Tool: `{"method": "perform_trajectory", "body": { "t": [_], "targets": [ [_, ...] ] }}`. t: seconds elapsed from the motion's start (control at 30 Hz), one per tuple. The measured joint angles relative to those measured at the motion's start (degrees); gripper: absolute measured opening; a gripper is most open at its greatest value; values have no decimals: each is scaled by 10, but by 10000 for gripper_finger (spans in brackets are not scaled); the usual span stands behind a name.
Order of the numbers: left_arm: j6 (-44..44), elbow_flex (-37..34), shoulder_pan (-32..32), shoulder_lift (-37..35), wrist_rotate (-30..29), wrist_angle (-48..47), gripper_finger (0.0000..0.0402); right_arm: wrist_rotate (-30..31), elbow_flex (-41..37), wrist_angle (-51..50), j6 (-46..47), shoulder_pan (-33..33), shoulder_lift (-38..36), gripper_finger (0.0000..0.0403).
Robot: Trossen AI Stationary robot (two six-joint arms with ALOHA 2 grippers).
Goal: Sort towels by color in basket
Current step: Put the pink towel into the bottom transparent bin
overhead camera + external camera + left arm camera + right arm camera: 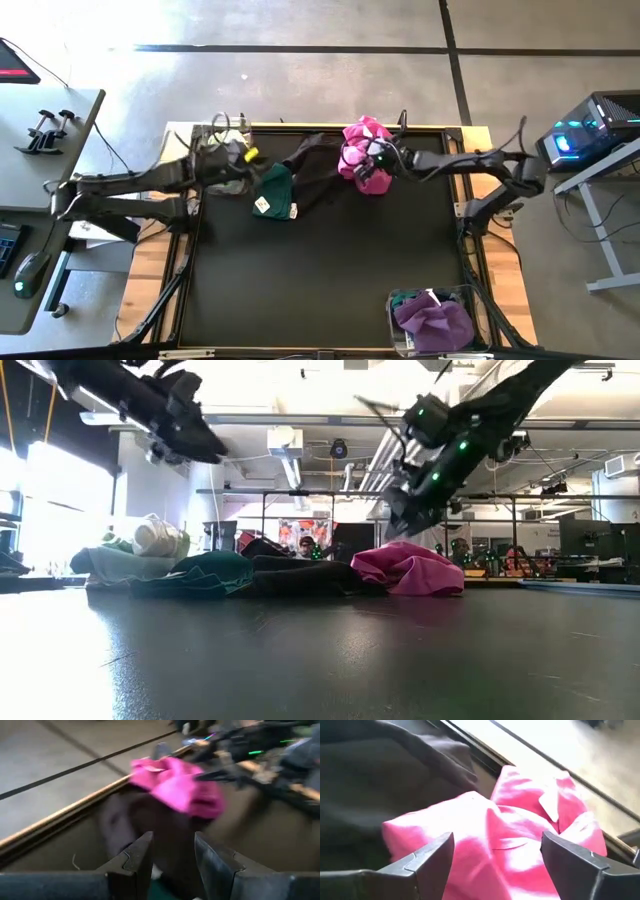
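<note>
Along the far edge of the black table (320, 290), the magenta towel (360, 148) lies bunched in a heap, and it serves as the landmark here. Directly over it hangs the right gripper (372, 168), its fingers (427, 857) spread wide to either side of the pink folds and holding nothing; in the low view it hovers just above the heap without touching it. Just beside the magenta towel, toward the left arm, a black towel (315, 165) lies rumpled in a loose heap, its edge touching the pink cloth. Beyond the black one, farther from the magenta towel, sits a dark teal-green towel (275, 190) with a small white tag. Farther still on that side, at the table's corner, a small pile of pale cloths (125, 555) rests, and the left gripper (240, 160) is raised above that area; its fingers (135, 862) stand partly apart with nothing between them. Well apart from the magenta towel, at the near edge of the table on the right arm's side, a clear basket (392, 322) holds a purple towel (435, 322) with some dark green cloth (408, 298) beside it
</note>
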Motion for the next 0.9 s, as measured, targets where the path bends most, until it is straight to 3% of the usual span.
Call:
{"method": "perform_trajectory", "body": {
  "t": [0.17, 0.3, 0.6, 0.7, 0.9],
  "targets": [
    [-13, -54, -65, 37, 2, 137, 129, -30, 21, -19, 2, -20, 59, 279],
    [-28, -65, -100, 69, 1, 177, 129, -35, 49, -90, 1, -15, 107, 234],
    [-41, -65, -144, 121, -16, 205, 129, -41, 107, -196, -29, -7, 122, 18],
    [-51, -65, -156, 131, -16, 204, 129, -32, 118, -226, -24, 4, 101, 14],
    [-61, -65, -198, 154, -16, 201, 129, 95, 104, -322, 29, 104, -30, 6]
  ]
}}
